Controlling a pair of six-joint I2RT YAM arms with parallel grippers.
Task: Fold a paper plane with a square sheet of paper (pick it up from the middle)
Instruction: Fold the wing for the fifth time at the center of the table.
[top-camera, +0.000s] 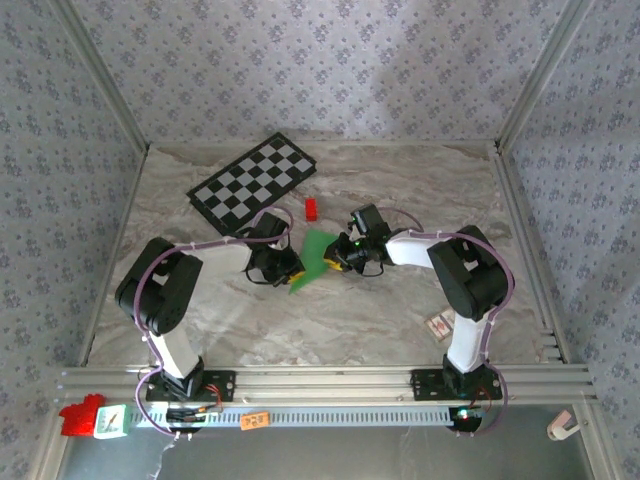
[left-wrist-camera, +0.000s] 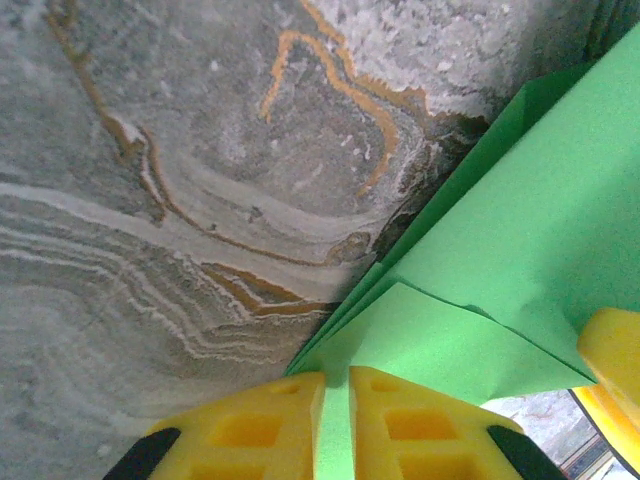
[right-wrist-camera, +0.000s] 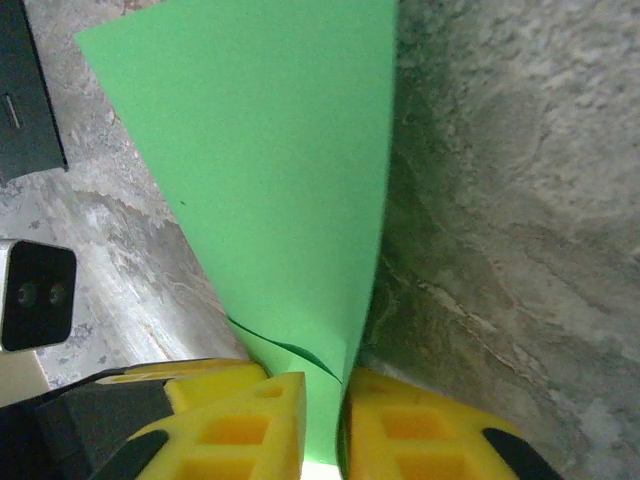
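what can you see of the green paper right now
The green paper is thin, plain and bright green, folded into a tapering shape with overlapping layers and a creased flap seen from the left wrist. It hangs mid-table between the arms, near the small red block. The left claw has one edge between its fingers and the right claw another; both are still part open. It seems raised off the marble table, casting a shadow.

You're looking at a robot lab booth, not a home: the left arm (top-camera: 165, 300) and right arm (top-camera: 470, 280) are bolted to an aluminium rail (top-camera: 330, 380) at the edge of a marble-patterned table (top-camera: 400, 320), boxed in by wallpapered panels (top-camera: 320, 60) on metal posts (top-camera: 100, 75), with a checkered board (top-camera: 253, 183) lying at the back
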